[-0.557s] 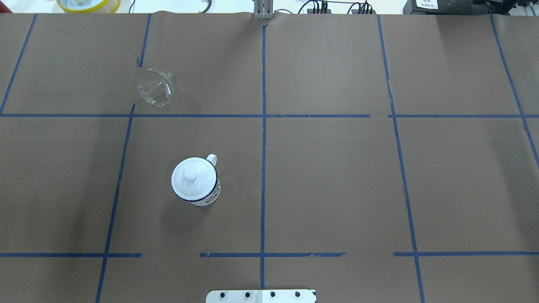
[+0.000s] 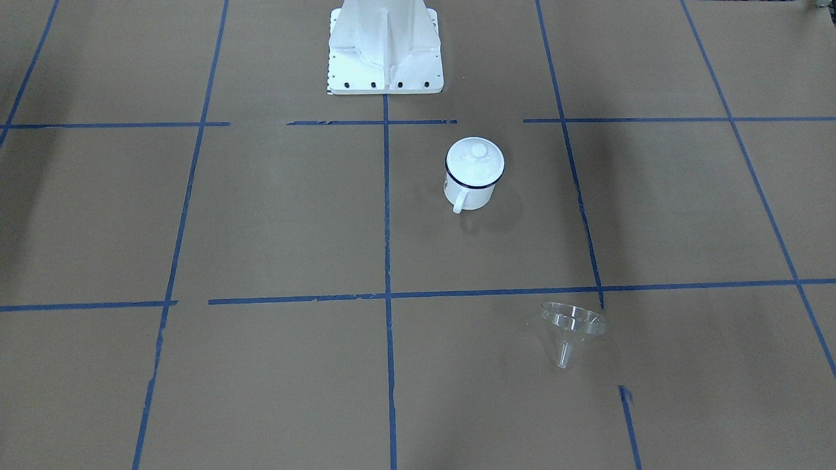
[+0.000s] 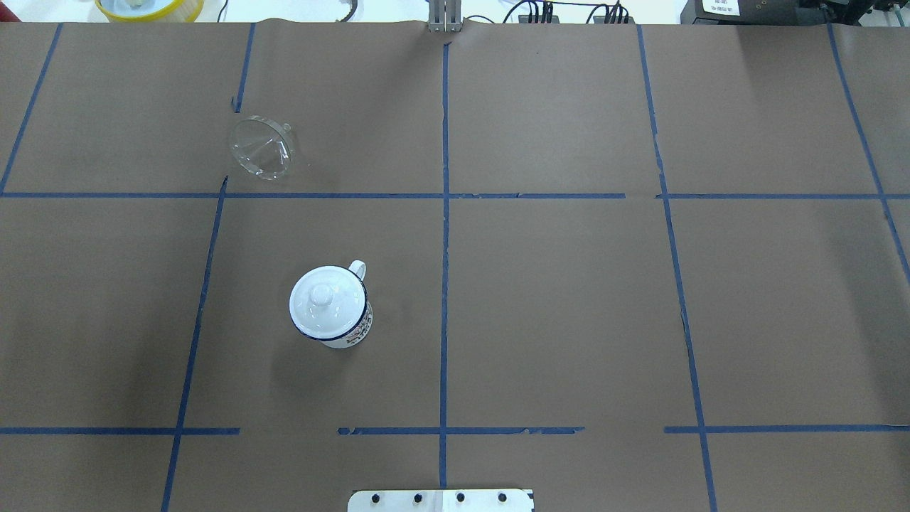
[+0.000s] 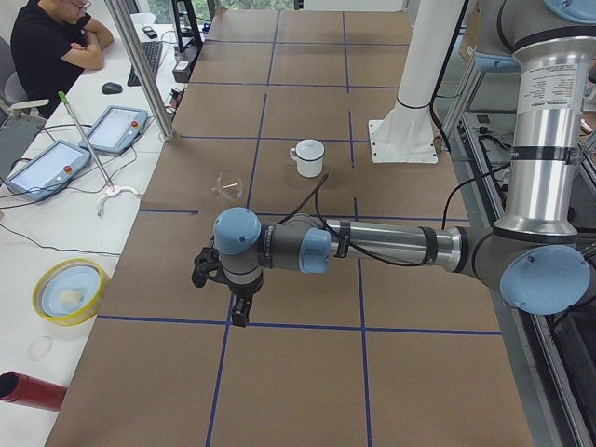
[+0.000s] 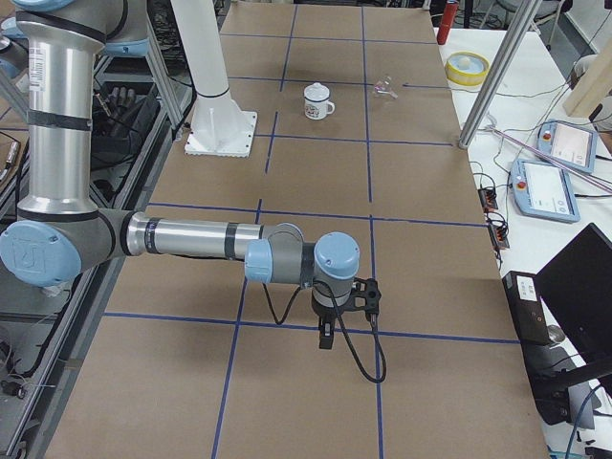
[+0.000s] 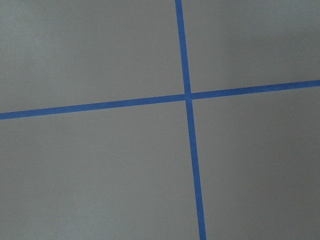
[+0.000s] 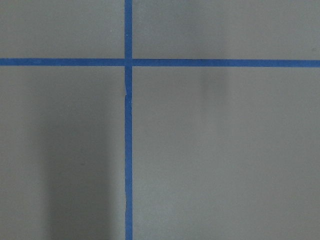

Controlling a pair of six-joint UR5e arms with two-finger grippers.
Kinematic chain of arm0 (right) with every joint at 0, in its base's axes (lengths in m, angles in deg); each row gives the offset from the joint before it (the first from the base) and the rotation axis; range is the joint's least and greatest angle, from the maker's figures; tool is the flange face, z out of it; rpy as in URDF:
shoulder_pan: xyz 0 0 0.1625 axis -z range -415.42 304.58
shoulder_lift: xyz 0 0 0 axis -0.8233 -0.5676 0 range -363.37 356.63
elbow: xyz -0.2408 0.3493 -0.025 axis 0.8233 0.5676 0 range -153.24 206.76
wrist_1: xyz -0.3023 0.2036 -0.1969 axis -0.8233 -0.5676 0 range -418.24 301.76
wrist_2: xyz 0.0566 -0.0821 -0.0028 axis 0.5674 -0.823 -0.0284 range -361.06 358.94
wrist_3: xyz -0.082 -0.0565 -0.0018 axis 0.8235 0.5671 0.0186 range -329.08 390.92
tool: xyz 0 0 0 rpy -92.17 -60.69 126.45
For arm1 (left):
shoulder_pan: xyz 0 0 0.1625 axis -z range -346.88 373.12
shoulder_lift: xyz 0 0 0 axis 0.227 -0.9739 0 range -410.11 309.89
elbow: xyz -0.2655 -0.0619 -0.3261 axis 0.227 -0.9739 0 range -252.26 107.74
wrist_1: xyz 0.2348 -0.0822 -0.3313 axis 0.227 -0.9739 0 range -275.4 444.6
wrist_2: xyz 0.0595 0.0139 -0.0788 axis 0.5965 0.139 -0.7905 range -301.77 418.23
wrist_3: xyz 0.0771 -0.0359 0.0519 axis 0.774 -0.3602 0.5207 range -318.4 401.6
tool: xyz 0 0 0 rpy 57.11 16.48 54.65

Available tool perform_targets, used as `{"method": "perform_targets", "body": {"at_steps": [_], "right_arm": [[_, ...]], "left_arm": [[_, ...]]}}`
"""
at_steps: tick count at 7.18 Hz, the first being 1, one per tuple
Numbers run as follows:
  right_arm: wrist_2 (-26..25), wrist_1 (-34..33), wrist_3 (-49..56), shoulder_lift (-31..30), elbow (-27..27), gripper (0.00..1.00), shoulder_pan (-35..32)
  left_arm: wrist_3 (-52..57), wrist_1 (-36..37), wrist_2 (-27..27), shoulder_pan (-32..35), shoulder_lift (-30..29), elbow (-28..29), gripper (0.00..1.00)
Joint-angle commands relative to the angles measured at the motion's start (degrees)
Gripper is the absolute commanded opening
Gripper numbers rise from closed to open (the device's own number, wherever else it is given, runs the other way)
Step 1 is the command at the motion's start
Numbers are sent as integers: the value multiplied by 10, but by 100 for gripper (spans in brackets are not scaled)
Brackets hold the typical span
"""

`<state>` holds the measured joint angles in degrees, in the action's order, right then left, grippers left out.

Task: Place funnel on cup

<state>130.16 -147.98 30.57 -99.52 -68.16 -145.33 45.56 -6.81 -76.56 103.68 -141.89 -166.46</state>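
Note:
The clear plastic funnel (image 3: pixel 261 147) lies tilted on its side on the brown paper at the far left; it also shows in the front view (image 2: pixel 571 326) and the left side view (image 4: pixel 227 185). The white cup (image 3: pixel 355 331) with a dark blue rim stands upright nearer the robot base, also in the front view (image 2: pixel 467 189). A round white knobbed lid (image 3: pixel 323 299) sits on it. My left gripper (image 4: pixel 240 312) hangs over the table's left end, far from both. My right gripper (image 5: pixel 326 337) hangs over the right end. Both are open.
The white robot base (image 2: pixel 385 46) stands at the near edge. A yellow bowl (image 4: pixel 67 291), a red cylinder (image 4: pixel 28 389), two tablets (image 4: pixel 116 128) and a seated operator (image 4: pixel 47 47) are beyond the far edge. A metal pole (image 4: pixel 140 65) rises there.

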Motion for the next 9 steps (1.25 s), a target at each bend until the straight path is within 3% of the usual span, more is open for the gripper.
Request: {"method": "perform_targets", "body": {"at_steps": [1, 2, 4, 6, 8, 9], "right_arm": [[0, 0, 0, 0, 0, 100, 0], [0, 0, 0, 0, 0, 100, 0], [0, 0, 0, 0, 0, 100, 0], [0, 0, 0, 0, 0, 100, 0], [0, 0, 0, 0, 0, 100, 0], [0, 0, 0, 0, 0, 100, 0]], "left_arm": [[-11, -1, 1, -16, -58, -38, 100], [-29, -7, 5, -67, -93, -44, 100], [-130, 2, 32, -141, -121, -140, 100], [-223, 87, 97, -216, -158, -234, 100], [-325, 165, 101, -299, -225, -250, 100], [-432, 177, 130, -367, -250, -248, 100]]}}
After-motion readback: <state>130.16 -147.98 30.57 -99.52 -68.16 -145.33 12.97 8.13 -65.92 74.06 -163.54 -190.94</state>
